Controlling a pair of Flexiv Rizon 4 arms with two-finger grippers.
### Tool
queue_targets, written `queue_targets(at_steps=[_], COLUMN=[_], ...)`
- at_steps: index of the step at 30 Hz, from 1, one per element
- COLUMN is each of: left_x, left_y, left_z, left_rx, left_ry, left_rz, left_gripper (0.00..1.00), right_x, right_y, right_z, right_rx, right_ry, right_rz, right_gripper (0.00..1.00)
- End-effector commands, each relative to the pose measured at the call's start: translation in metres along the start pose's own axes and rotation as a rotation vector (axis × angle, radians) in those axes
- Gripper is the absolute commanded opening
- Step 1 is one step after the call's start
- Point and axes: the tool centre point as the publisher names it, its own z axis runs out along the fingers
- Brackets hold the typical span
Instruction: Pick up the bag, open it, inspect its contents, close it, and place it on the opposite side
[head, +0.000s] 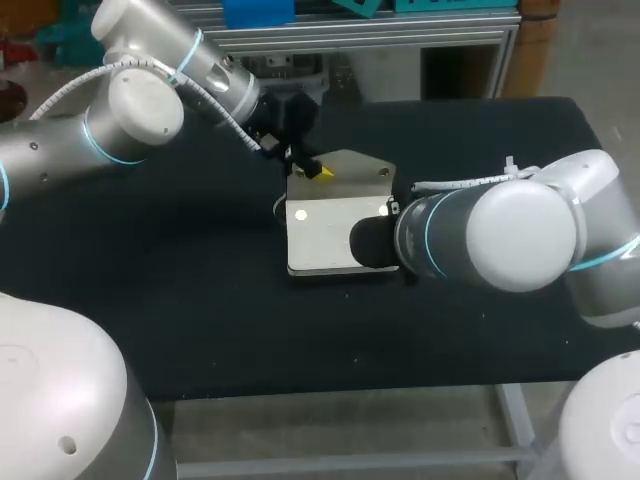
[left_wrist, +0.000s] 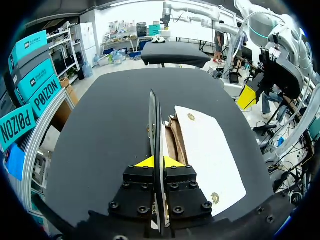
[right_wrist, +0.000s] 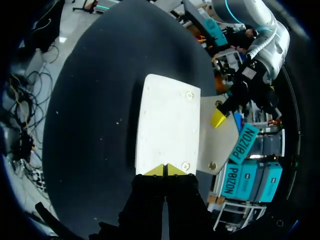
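The black table (head: 150, 300) spans the frame. Your left arm (head: 140, 110) enters upper left, and your right arm (head: 500, 235) enters at right. The white bag (head: 325, 235) lies at frame centre, well apart from the left, right and lower table edges and nearer the upper one. Its long axis runs left-right. Its flap (head: 355, 170) opens toward the top. The left gripper (left_wrist: 158, 161) is clamped on the flap's edge. The right gripper (right_wrist: 164, 170) has its tips together at the bag's right end; whether it grips the bag cannot be told.

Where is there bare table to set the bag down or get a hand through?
Bare table: the wide stretch left of the bag; the front strip between bag and near edge; the far right corner beyond the right arm. Crowded: the middle, where the left gripper and right gripper sit at the bag.
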Motion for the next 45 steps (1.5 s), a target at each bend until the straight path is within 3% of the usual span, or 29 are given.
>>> queue_targets(at_steps=[1,6,10,17,23,45], left_x=[-0.005,-0.008,-0.009,-0.01,-0.014,-0.016], left_y=[0.006,0.013,0.015,0.019,0.024,0.034], left_z=[0.009,0.016,0.019,0.026,0.026,0.043], left_rx=[0.008,0.004,0.004,0.003,0.009,-0.027], left_ry=[0.013,0.024,0.03,0.038,0.041,0.102], left_rz=[-0.004,-0.005,0.001,0.005,-0.018,-0.072], left_gripper=[0.0,0.0,0.0,0.0,0.0,0.0], right_x=[0.01,0.021,0.028,0.038,0.046,0.038], right_y=[0.001,0.0,0.001,-0.001,-0.002,-0.01], right_z=[0.01,0.012,0.014,0.025,0.032,0.068], right_rx=[0.004,0.004,-0.003,-0.012,-0.008,-0.014], right_ry=[-0.088,-0.084,-0.096,-0.092,-0.09,-0.095], right_rz=[0.011,0.026,0.014,-0.001,-0.013,0.035], right_gripper=[0.0,0.0,0.13,0.23,0.47,0.44])
